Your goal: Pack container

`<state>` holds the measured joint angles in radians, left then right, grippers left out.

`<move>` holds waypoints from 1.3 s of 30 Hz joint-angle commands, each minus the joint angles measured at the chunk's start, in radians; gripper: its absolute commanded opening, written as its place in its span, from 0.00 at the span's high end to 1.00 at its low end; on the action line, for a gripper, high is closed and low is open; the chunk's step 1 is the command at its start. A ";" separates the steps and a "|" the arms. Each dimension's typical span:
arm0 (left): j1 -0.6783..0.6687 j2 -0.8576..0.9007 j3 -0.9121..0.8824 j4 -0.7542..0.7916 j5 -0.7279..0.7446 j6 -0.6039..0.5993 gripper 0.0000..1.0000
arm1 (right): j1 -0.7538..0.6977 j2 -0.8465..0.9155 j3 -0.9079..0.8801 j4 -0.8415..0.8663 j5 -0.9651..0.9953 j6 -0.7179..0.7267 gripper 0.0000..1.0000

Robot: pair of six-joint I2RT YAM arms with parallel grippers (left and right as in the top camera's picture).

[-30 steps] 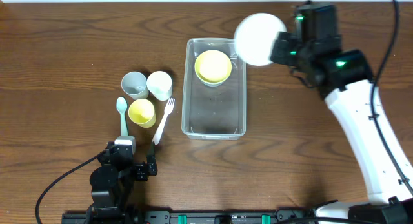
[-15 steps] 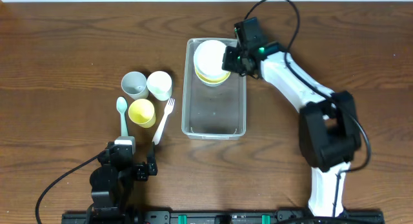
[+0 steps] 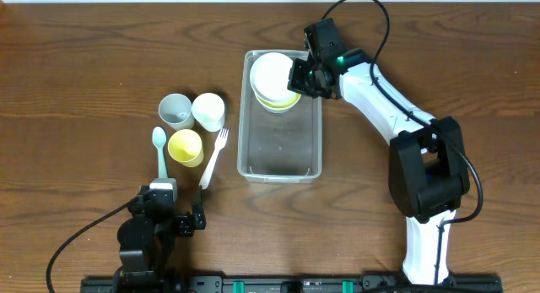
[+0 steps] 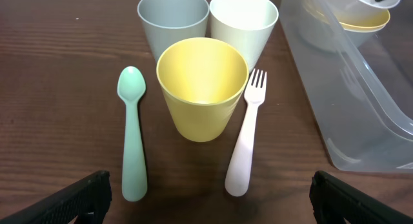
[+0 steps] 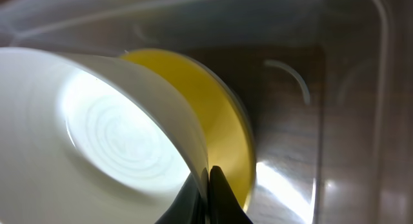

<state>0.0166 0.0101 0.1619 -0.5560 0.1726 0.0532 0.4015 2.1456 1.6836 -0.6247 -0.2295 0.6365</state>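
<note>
The clear container (image 3: 279, 162) lies in the middle of the table; its wall also shows in the left wrist view (image 4: 361, 114) and its floor in the right wrist view (image 5: 348, 140). A yellow bowl (image 3: 287, 101) (image 5: 226, 127) sits in its far end. My right gripper (image 3: 297, 76) (image 5: 208, 185) is shut on the rim of a white bowl (image 3: 272, 73) (image 5: 110, 133), held just over the yellow bowl. My left gripper (image 3: 173, 217) (image 4: 206, 198) is open and empty near the front edge, short of the cups.
Left of the container stand a grey cup (image 3: 175, 111) (image 4: 173, 20), a white cup (image 3: 209, 110) (image 4: 243, 20) and a yellow cup (image 3: 186, 146) (image 4: 202, 88). A green spoon (image 3: 159, 151) (image 4: 132, 133) and a pink fork (image 3: 213, 156) (image 4: 246, 143) lie beside them.
My right arm swung left and down, carrying the white bowl from beyond the container's far right corner to over the yellow bowl inside it. The left arm has not moved.
</note>
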 commanded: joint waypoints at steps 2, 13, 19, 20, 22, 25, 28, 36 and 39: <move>-0.003 -0.006 -0.012 0.001 -0.008 0.010 0.02 | -0.007 -0.025 0.024 -0.027 0.065 0.004 0.99; -0.003 -0.006 -0.012 0.001 -0.008 0.010 0.02 | 0.002 -0.029 0.103 -0.095 0.059 -0.158 0.68; -0.003 -0.006 -0.012 0.001 -0.008 0.010 0.02 | -0.009 -0.093 0.216 -0.173 0.061 -0.163 0.63; -0.003 -0.006 -0.012 0.001 -0.008 0.010 0.02 | -0.018 -0.111 0.238 -0.196 0.068 -0.163 0.63; -0.003 -0.006 -0.012 0.001 -0.008 0.010 0.02 | -0.046 -0.156 0.280 -0.249 0.085 -0.163 0.58; -0.003 -0.006 -0.012 0.001 -0.008 0.010 0.02 | -0.118 -0.236 0.312 -0.333 0.103 -0.162 0.43; -0.003 -0.006 -0.012 0.001 -0.008 0.010 0.02 | -0.229 -0.316 0.313 -0.433 0.103 -0.162 0.31; -0.003 -0.006 -0.012 0.001 -0.008 0.010 0.02 | -0.595 -0.373 0.301 -0.725 0.151 -0.163 0.01; -0.003 -0.006 -0.012 0.011 -0.008 0.018 0.02 | -0.692 -0.373 0.273 -0.750 0.151 -0.163 0.01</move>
<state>0.0166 0.0101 0.1619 -0.5556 0.1726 0.0536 -0.2295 1.7611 1.9820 -1.3624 -0.0883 0.4801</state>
